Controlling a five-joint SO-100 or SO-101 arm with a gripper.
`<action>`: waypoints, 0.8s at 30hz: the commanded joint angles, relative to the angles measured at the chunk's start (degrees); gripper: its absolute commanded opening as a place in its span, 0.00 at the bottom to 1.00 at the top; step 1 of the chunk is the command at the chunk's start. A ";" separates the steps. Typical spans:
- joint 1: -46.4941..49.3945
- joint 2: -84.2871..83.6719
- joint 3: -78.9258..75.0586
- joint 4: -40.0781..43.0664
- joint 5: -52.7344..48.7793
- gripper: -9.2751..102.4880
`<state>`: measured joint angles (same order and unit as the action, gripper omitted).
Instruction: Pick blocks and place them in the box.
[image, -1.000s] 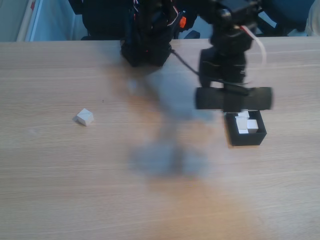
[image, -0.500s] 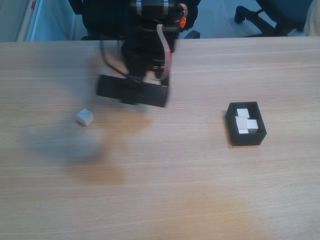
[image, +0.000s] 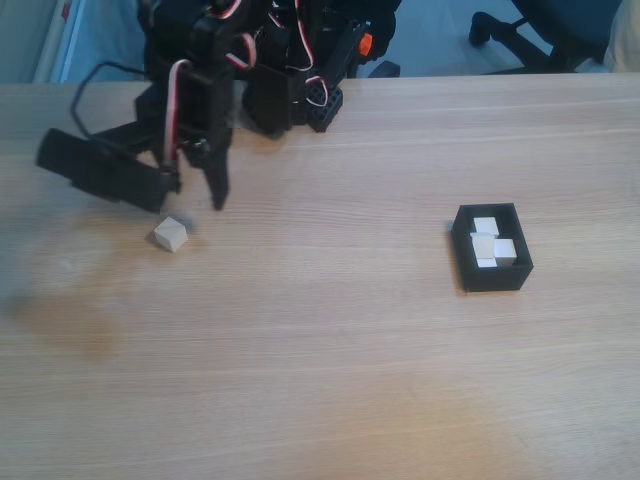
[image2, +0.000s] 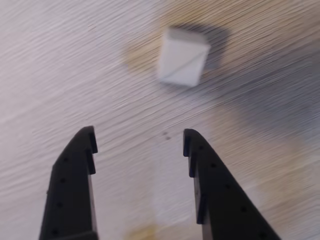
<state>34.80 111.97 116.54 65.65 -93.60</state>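
Wrist view: loose block (image2: 182, 56) sits upper centre of frame on counter (image2: 75, 65), ahead of jaws, not betw. them. Gripper (image2: 140, 142) jaws apart, empty. Fixed view: same block (image: 170, 234) at left; box (image: 490, 276) w/ blocks (image: 490, 240) far right.

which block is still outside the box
The lone block on the bare table at the left of the fixed view, just below the open gripper. The other blocks sit inside the box.
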 joint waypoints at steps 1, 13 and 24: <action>2.55 -2.29 -1.49 -3.69 -2.02 0.25; 4.48 -10.81 -3.78 -8.88 -1.14 0.25; 2.55 -13.62 -5.45 -10.72 0.70 0.25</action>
<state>37.79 98.17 113.91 55.90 -93.60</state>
